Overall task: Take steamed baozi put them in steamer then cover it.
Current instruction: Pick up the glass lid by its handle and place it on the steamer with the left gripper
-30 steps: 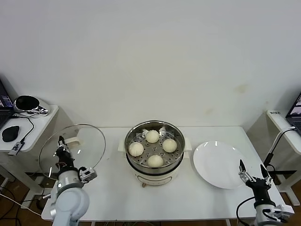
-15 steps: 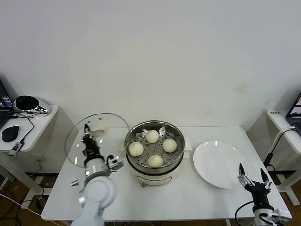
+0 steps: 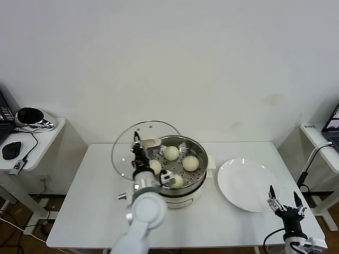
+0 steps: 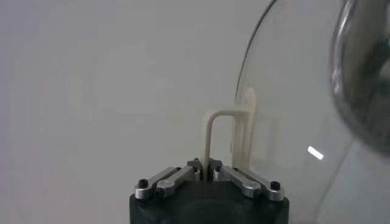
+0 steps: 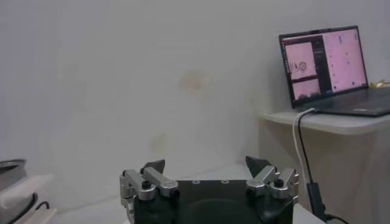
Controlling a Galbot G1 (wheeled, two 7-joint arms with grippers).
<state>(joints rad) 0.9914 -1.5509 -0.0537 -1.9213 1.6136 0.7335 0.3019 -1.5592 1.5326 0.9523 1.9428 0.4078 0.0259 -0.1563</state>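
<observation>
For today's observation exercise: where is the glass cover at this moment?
In the head view, the cover is held upright by its handle in the left end effector, at the left edge of the steamer, not yet lying on it.

The left gripper (image 3: 137,150), clamped on the handle, has swung the cover (image 3: 145,150) in from off the table's left edge, and it now hangs tilted over the steamer's (image 3: 197,145) left rim, partly screening the nearest steamed baozi (image 3: 154,166).
</observation>
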